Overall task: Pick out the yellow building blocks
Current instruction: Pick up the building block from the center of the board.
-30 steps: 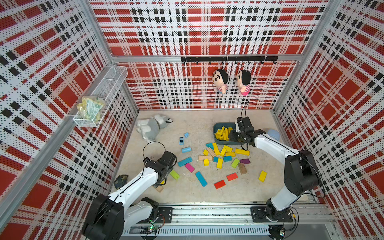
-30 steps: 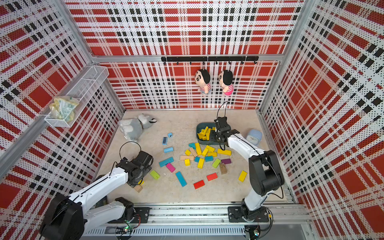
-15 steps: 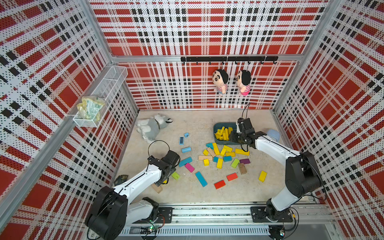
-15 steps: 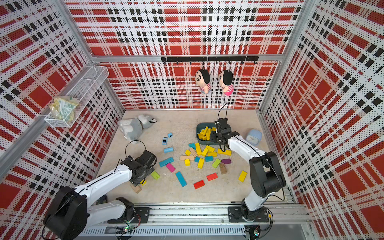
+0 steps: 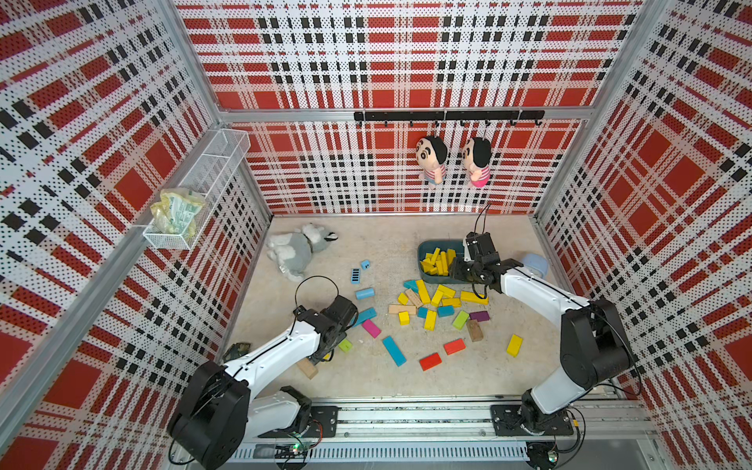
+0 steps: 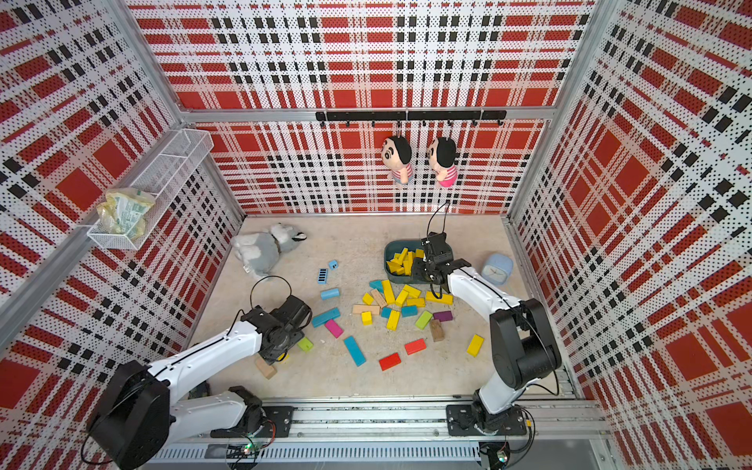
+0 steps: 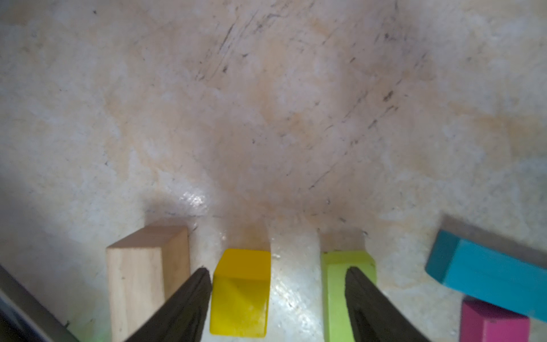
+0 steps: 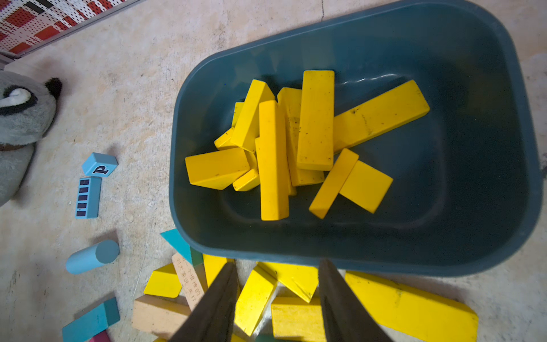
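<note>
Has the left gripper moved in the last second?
Yes. In a top view, the left gripper has shifted sideways toward the lime block, which stayed put.

Robot test cell, lab-type setting, not a home. 3 walls (image 5: 366,61) of perforated sheet printed in red-black plaid, held in bare aluminium framing (image 5: 285,116). 2 white-and-black arms, left arm (image 5: 280,350) and right arm (image 5: 537,293), bolted to a slotted metal rail (image 5: 407,423) at the front edge, cables exposed. Pale stone-look surface (image 5: 386,240) staged with props: coloured toy blocks (image 5: 394,350), yellow building blocks (image 5: 437,260) heaped in a teal bin (image 5: 431,243), a grey plush animal (image 5: 295,254). 2 plush dolls (image 5: 432,160) hang from a black hook bar (image 5: 447,116). White wire basket (image 5: 211,171) on a side wall holds what looks like a crumpled packet (image 5: 175,211).
</note>
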You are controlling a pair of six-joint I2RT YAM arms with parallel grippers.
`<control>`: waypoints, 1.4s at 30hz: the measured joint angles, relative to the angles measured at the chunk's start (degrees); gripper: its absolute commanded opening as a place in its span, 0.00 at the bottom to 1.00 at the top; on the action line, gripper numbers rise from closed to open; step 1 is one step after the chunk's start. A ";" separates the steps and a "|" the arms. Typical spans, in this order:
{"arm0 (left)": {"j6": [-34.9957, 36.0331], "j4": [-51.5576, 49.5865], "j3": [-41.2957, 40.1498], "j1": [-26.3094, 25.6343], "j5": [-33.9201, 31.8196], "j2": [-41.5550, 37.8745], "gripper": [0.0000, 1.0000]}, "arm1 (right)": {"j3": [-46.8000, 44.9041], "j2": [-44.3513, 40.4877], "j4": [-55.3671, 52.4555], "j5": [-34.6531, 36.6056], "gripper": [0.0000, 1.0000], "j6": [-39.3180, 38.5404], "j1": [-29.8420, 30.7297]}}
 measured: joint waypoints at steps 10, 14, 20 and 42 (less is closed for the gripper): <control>-2.62 -1.20 0.39 -0.48 1.16 1.75 0.76 | 0.00 -0.44 -0.50 0.22 0.48 -0.09 0.00; -3.02 -0.81 -2.23 -1.44 2.45 1.75 0.73 | 0.00 -1.53 -1.20 0.52 0.48 -0.44 0.00; -2.95 -0.39 -4.13 -1.64 3.50 1.75 0.52 | 0.00 -1.88 -1.90 0.46 0.48 -0.96 0.00; 16.06 28.48 1.11 -5.53 5.38 -15.61 0.02 | 0.42 -3.85 -1.27 -4.31 0.53 -3.91 -0.02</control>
